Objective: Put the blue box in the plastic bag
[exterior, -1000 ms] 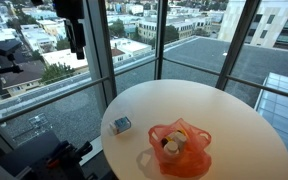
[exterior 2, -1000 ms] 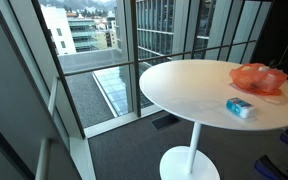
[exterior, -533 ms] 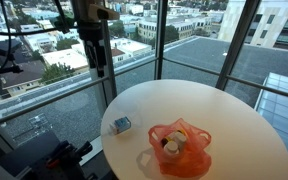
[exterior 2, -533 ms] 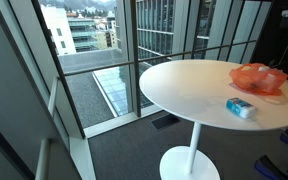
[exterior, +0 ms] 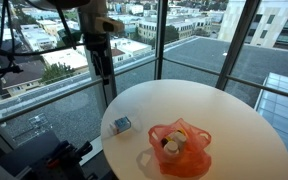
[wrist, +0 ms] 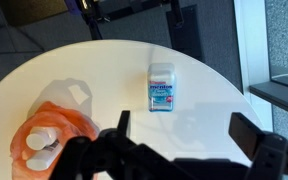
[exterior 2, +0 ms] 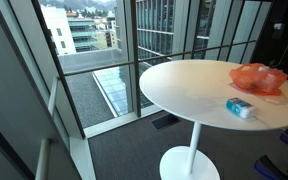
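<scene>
The blue box (exterior: pixel 120 124) lies flat on the round white table (exterior: pixel 234 115) near its edge; it also shows in the other exterior view (exterior 2: pixel 240 108) and in the wrist view (wrist: pixel 161 88). The orange plastic bag (exterior: pixel 180 148) sits open on the table beside it with white items inside, and shows in the other exterior view (exterior 2: pixel 258 76) and the wrist view (wrist: pixel 49 135). My gripper (exterior: pixel 104 70) hangs high above the table's edge, well above the box. In the wrist view the gripper (wrist: pixel 184 128) is open and empty, with the box between and beyond its fingers (wrist: pixel 249 132).
Floor-to-ceiling windows with dark frames (exterior: pixel 160 40) stand right behind the table. The table stands on a single white pedestal (exterior 2: pixel 192 150) over grey carpet. Dark equipment (exterior: pixel 59 160) sits on the floor beside the table.
The arm has swung across the exterior view toward the table, and the gripper has come lower. The box and the bag have not moved.
</scene>
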Robot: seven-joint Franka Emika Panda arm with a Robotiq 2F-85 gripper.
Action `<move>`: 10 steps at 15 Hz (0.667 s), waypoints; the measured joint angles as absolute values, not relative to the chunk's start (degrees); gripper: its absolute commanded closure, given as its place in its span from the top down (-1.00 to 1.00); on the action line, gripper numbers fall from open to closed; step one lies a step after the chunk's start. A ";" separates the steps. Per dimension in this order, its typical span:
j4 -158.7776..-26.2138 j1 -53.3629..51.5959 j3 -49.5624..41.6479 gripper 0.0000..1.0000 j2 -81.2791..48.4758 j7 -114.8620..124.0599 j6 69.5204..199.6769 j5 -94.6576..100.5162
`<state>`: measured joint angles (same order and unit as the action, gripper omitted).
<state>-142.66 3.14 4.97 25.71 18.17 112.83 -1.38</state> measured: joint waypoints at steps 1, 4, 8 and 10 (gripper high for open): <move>-142.75 3.13 5.01 1.00 25.65 18.42 113.03 -0.86; -143.86 3.21 4.99 1.00 24.33 18.78 116.56 -0.01; -145.88 3.25 4.61 1.00 20.30 18.78 123.82 -0.01; -146.89 3.25 4.27 1.00 18.09 18.78 127.72 -0.01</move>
<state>-146.89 3.25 4.27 18.09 18.78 127.72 -0.01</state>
